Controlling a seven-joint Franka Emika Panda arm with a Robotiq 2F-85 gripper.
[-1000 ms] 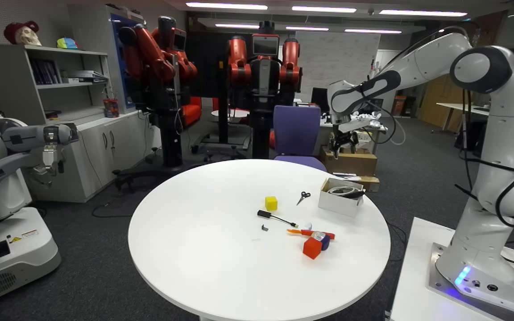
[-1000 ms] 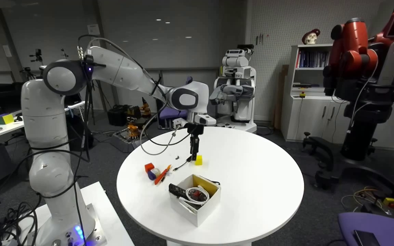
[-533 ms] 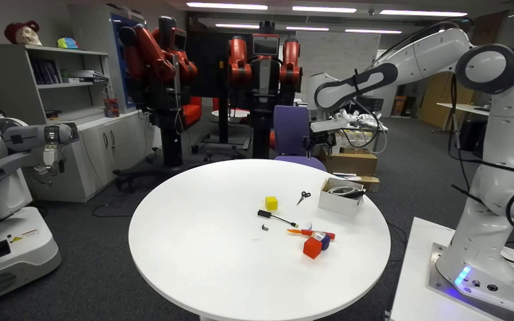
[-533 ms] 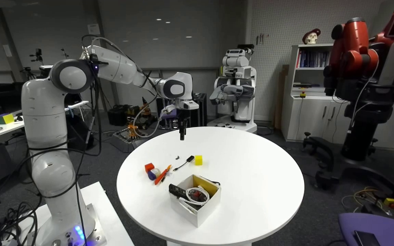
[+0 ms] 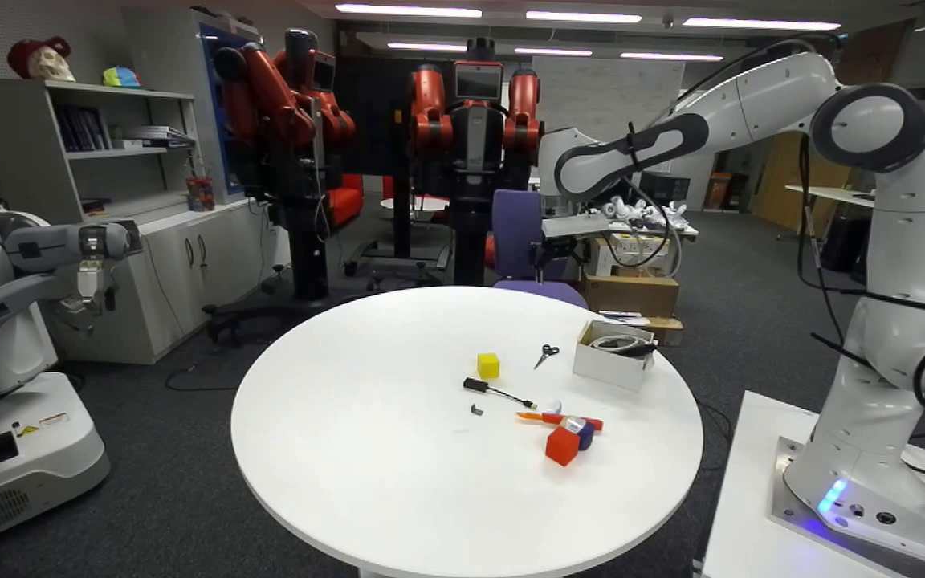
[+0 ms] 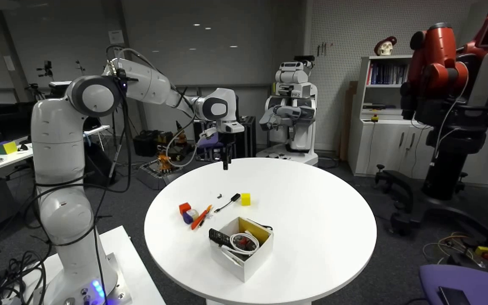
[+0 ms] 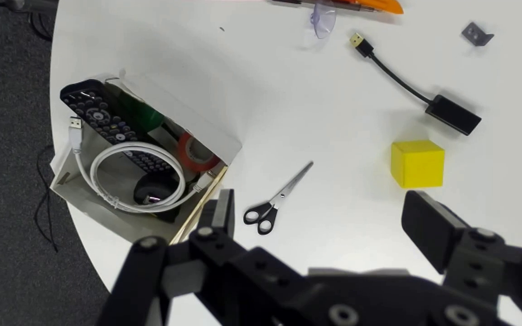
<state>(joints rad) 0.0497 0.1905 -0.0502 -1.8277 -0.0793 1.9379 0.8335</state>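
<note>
A round white worktop [image 6: 311, 254] spreads across the lower centre of the frame in both exterior views. The white robot arm [image 6: 144, 82] reaches in from the left in an exterior view. At its end the black tool [image 7: 317, 213] enters the wrist view from the bottom edge, its jaws spread wide apart. An open white box [image 7: 184, 115] fills the left of that view, its lower right corner partly covered by the left-hand jaw. Inside, a black remote control [image 7: 95, 111] slants from the upper left, and a coiled white cable [image 7: 132, 146] overlaps its lower end. The scissors [image 7: 282, 195] lie near the centre of the wrist view, between the jaws as seen there, blades closed, tips towards the upper right. A black adapter [image 7: 453, 115] with a short cord lies in the upper right. Just below its body sits the yellow cube [image 7: 419, 165], right of centre. A red cube [image 5: 563, 446] sits low and right of centre in an exterior view. The smallest piece, a grey bracket [image 7: 475, 34], rests towards the wrist view's upper right corner.
</note>
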